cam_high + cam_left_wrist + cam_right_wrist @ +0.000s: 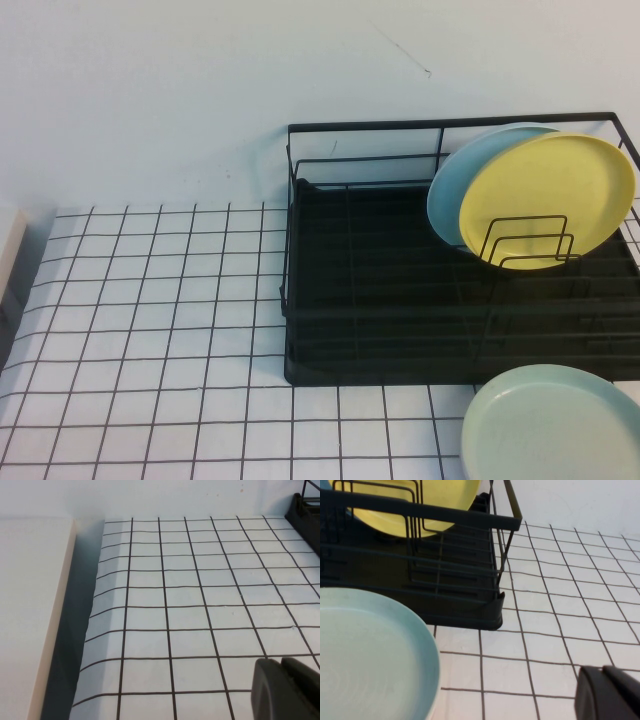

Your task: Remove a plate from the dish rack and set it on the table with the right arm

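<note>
The pale mint-green plate [550,425] lies flat on the white grid table [150,330], just in front of the black wire dish rack [380,290], at the near right. It also shows in the right wrist view [365,655], beside the rack's corner [470,615]. My right gripper [602,671] is shut and empty, above the bare table and apart from the plate. My left gripper [280,662] is shut and empty over the table's left part. Neither arm shows in the high view.
A yellow plate [545,200] and a sky-blue plate [455,180] behind it stand upright in the rack's loop dividers. A pale beige board [30,605] lies beyond the table's left edge. A white wall is at the back.
</note>
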